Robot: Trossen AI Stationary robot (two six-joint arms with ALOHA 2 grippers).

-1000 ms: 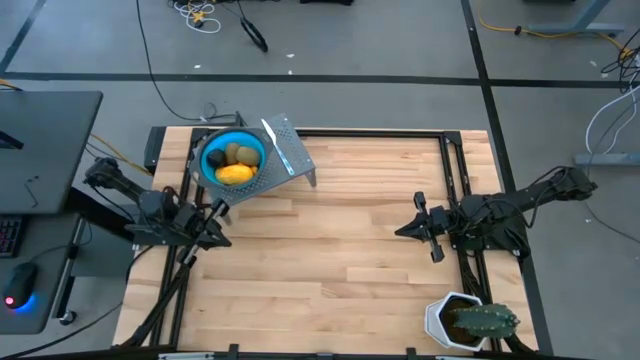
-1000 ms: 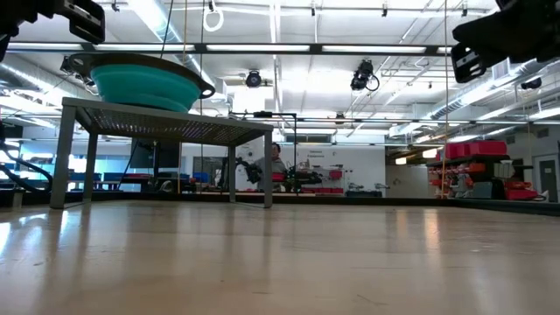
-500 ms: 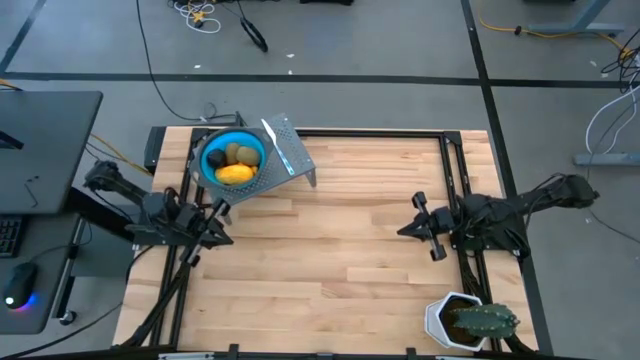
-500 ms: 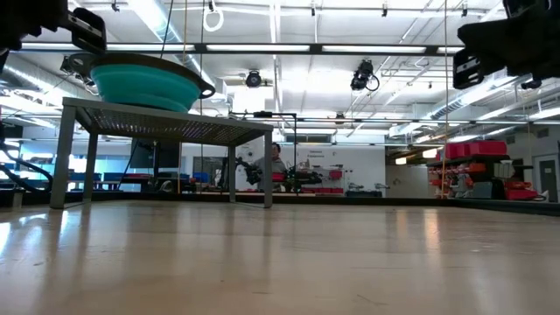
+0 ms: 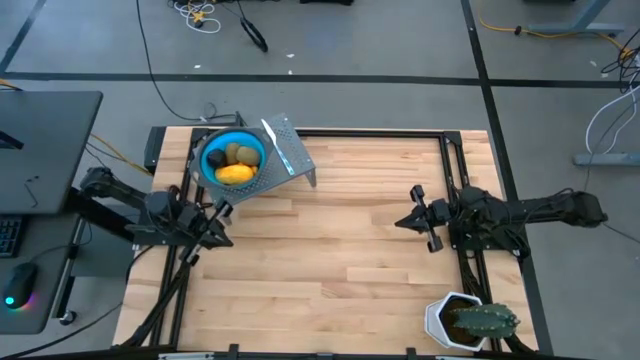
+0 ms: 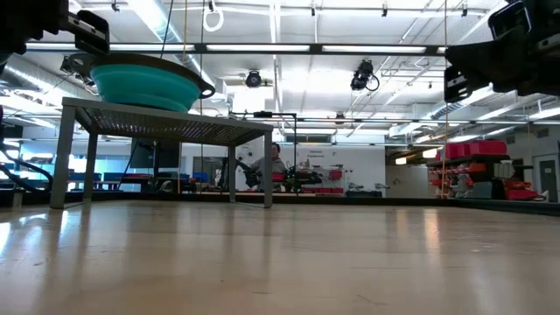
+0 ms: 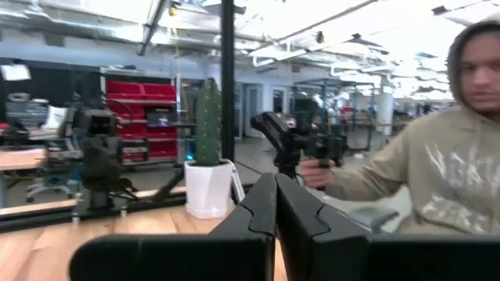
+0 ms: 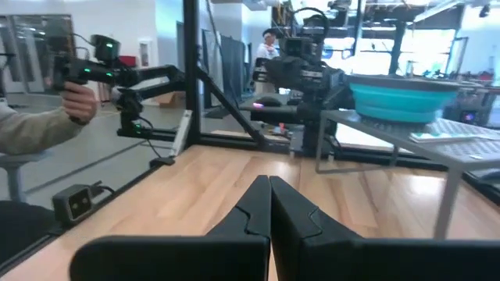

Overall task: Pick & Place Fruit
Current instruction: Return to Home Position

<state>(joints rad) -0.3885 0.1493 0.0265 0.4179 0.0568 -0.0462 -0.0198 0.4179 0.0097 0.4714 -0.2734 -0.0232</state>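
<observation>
Left arm (image 5: pixel 150 215) and right arm (image 5: pixel 500 215) at opposite tabletop (image 5: pixel 340 250) edges; jaws pressed together, empty. Fruit (image 5: pixel 234 172) in bowl (image 5: pixel 207 160) on shelf (image 5: pixel 297 160).

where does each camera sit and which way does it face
High view: above the table, facing straight down; shows left arm, right arm and the blue strainer bowl on the shelf.
Low view: at table-top height, facing level into the room; arm parts show in the top corners.
Left wrist view: on the left arm, past the shut left claw at a potted cactus and a person.
Right wrist view: on the right arm, past the shut right claw toward the shelf.
Shared: high, low and right wrist views all show the bowl.
</observation>
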